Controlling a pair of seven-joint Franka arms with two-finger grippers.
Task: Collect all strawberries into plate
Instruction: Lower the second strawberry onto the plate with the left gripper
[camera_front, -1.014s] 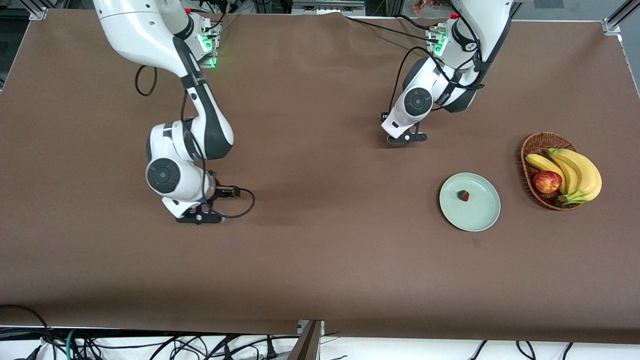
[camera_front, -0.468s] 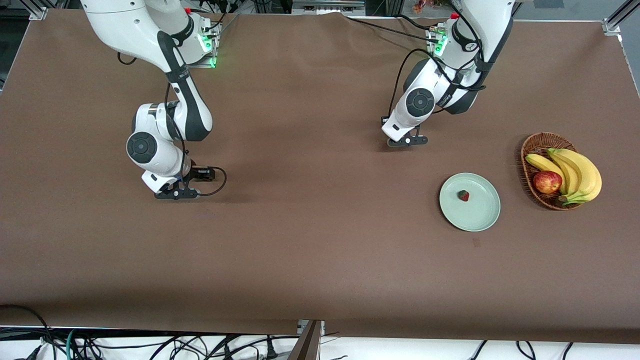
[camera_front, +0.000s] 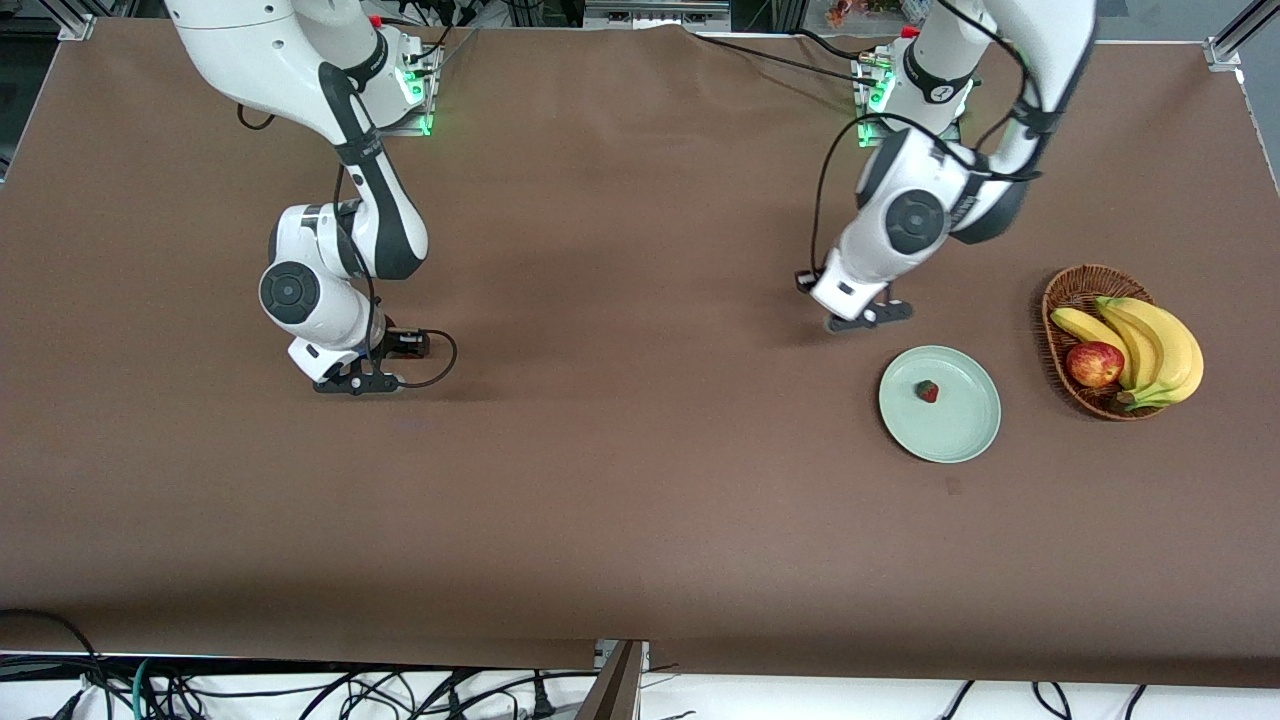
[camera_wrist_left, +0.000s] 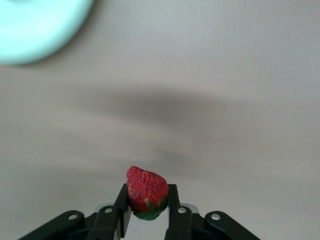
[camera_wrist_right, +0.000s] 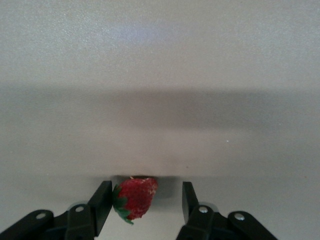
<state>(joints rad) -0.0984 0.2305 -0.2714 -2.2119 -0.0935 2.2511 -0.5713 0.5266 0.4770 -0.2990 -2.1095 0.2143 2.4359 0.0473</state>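
The pale green plate (camera_front: 955, 430) holds one strawberry (camera_front: 928, 391). My left gripper (camera_front: 868, 318) is over bare table close to the plate's rim, shut on a second strawberry (camera_wrist_left: 146, 190) pinched between its fingers. The plate's edge shows in the left wrist view (camera_wrist_left: 35, 30). My right gripper (camera_front: 355, 385) is down at the table toward the right arm's end, open around a third strawberry (camera_wrist_right: 134, 197). That berry lies on the table against one finger, with a gap to the other finger.
A brown wicker basket (camera_front: 1068, 292) with bananas (camera_front: 1150, 345) and a red apple (camera_front: 1094, 364) stands beside the plate, at the left arm's end of the table. Cables hang below the table's front edge.
My left gripper has carried its strawberry toward the plate. My right gripper shifted toward the right arm's end a second ago and has hardly moved since.
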